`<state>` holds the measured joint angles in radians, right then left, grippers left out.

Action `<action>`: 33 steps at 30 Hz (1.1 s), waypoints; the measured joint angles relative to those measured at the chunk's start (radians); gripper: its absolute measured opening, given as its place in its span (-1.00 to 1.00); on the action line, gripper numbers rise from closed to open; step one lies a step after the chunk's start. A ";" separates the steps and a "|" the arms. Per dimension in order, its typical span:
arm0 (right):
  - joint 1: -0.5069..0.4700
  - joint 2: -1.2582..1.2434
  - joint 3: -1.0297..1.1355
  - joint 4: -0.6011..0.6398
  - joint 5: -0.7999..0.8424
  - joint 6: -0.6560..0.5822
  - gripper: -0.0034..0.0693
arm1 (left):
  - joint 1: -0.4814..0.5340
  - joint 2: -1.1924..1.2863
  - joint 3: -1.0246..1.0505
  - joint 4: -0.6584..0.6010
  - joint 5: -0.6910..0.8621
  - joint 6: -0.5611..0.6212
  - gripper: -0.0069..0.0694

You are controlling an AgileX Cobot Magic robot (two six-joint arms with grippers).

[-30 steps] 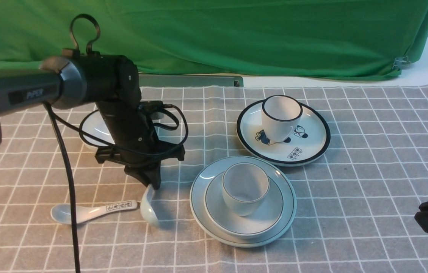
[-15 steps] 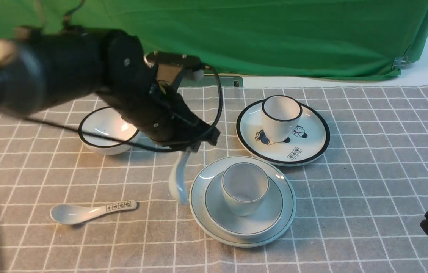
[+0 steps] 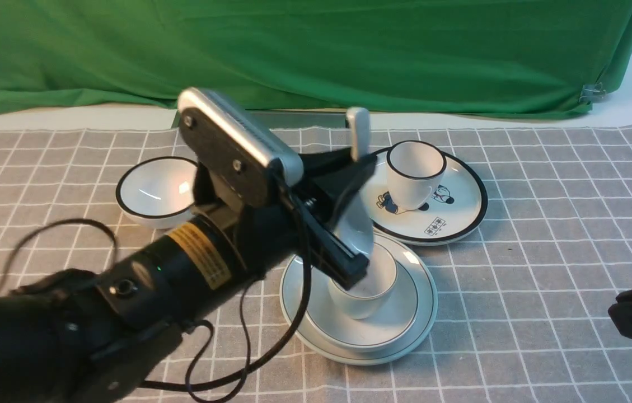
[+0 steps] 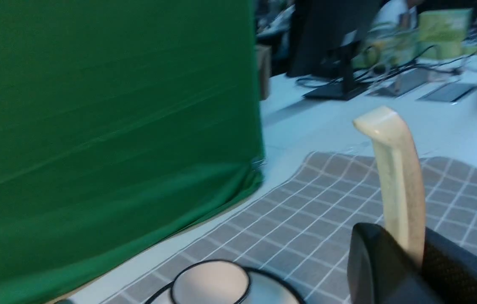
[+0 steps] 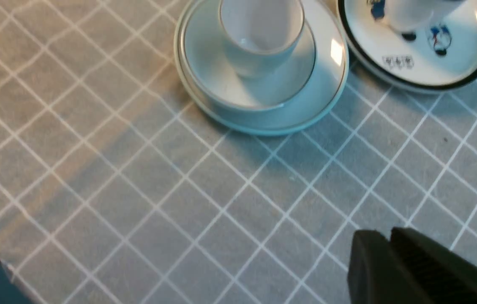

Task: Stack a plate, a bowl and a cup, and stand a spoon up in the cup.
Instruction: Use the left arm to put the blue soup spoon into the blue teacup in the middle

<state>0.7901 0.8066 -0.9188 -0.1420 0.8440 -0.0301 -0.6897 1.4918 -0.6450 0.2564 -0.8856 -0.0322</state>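
Observation:
The pale grey-blue plate (image 3: 423, 313) lies on the checked cloth with the shallow bowl (image 3: 397, 322) on it and the plain cup (image 3: 374, 288) upright in the bowl. My left gripper (image 3: 361, 163) is shut on the white spoon (image 3: 358, 226), handle up and scoop down, just above the cup's mouth. The left wrist view shows the handle (image 4: 396, 181) rising from the shut left gripper (image 4: 411, 257). In the right wrist view the cup (image 5: 259, 29) holds nothing. My right gripper (image 5: 386, 240) is shut and empty, low at the right (image 3: 621, 310).
A white bowl with a black rim (image 3: 156, 190) sits at the left. Behind the stack is a cartoon plate (image 3: 455, 212) carrying a black-rimmed cup (image 3: 413, 173). My left arm crosses the front left of the cloth. Green fabric (image 3: 349, 50) closes the back.
My left gripper has lifted the plain spoon off the cloth, swung right and turned it handle-up above the cup. The arm now hides the printed spoon. The right gripper has hardly moved.

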 joint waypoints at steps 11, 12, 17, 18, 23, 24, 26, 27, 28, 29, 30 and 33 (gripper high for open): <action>0.000 0.000 0.000 0.004 -0.008 0.022 -0.66 | 0.069 0.197 -0.001 0.004 -0.148 -0.025 -0.74; 0.000 0.000 0.000 0.004 -0.008 0.022 -0.66 | 0.075 0.208 -0.003 0.006 -0.148 -0.026 -0.74; 0.000 0.000 0.000 0.004 -0.009 0.022 -0.66 | 0.090 0.237 -0.026 0.066 -0.149 -0.055 -0.74; 0.000 0.000 0.000 0.004 -0.009 0.022 -0.66 | 0.090 0.242 -0.031 0.085 -0.149 -0.059 -0.74; 0.000 0.000 0.000 0.004 -0.009 0.022 -0.66 | 0.090 0.288 -0.054 0.113 -0.129 -0.060 -0.74; 0.000 0.000 0.000 0.004 -0.009 0.022 -0.66 | 0.090 0.303 -0.058 0.115 -0.127 -0.057 -0.73; 0.000 0.000 0.000 0.004 -0.009 0.022 -0.66 | 0.090 0.319 -0.062 0.114 -0.127 -0.055 -0.71; 0.000 0.000 0.000 0.004 -0.009 0.022 -0.66 | 0.090 0.329 -0.067 0.114 -0.127 -0.050 -0.68; 0.000 0.000 0.000 0.004 -0.009 0.022 -0.66 | 0.090 0.338 -0.071 0.112 -0.127 -0.047 -0.65; 0.000 0.000 0.000 0.004 -0.009 0.022 -0.66 | 0.090 0.345 -0.072 0.105 -0.126 -0.046 -0.60; 0.000 0.000 0.000 0.005 -0.009 0.022 -0.66 | 0.090 0.350 -0.073 0.099 -0.126 -0.045 -0.57; 0.000 0.000 0.000 0.005 -0.008 0.022 -0.66 | 0.090 0.373 -0.075 0.081 -0.122 -0.044 -0.36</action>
<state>0.7901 0.8066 -0.9188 -0.1373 0.8362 -0.0077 -0.5999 1.8646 -0.7195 0.3377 -1.0072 -0.0760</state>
